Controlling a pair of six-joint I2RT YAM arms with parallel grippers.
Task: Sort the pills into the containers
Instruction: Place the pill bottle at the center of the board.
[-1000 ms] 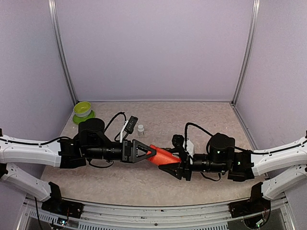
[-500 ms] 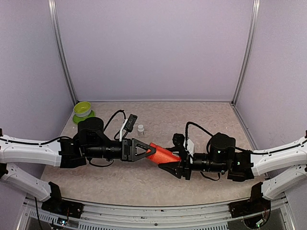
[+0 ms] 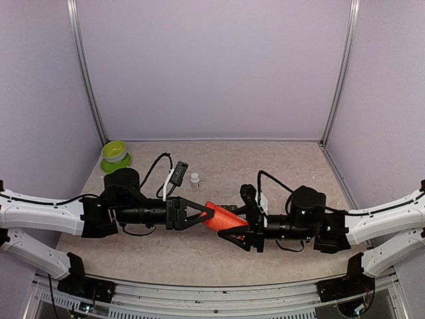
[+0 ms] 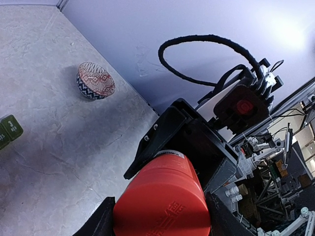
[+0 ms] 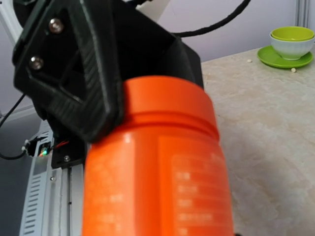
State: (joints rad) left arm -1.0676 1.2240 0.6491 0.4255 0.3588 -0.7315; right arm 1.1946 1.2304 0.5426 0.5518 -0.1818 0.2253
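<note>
One orange bottle [image 3: 222, 216] gripped by left tool [image 3: 207, 214], right tool [image 3: 236, 222]; one lime bowl [image 3: 114, 149]

2 arms showing: left arm [image 3: 40, 214], right arm [image 3: 388, 222]
2 grippers showing: left gripper [image 3: 204, 214], right gripper [image 3: 238, 229]
1 orange bottle [image 3: 224, 216] showing
1 small white vial [image 3: 194, 179] standing
1 lime-green bowl [image 3: 114, 149] showing
1 green saucer [image 3: 108, 165] showing
1 patterned bowl [image 4: 95, 80] appearing in left wrist view
2 dark green containers [image 4: 12, 127] peeking in at that view's edge, rest being cut off
2 pale specks [image 5: 294, 70] lying on table [image 3: 299, 166]
</note>
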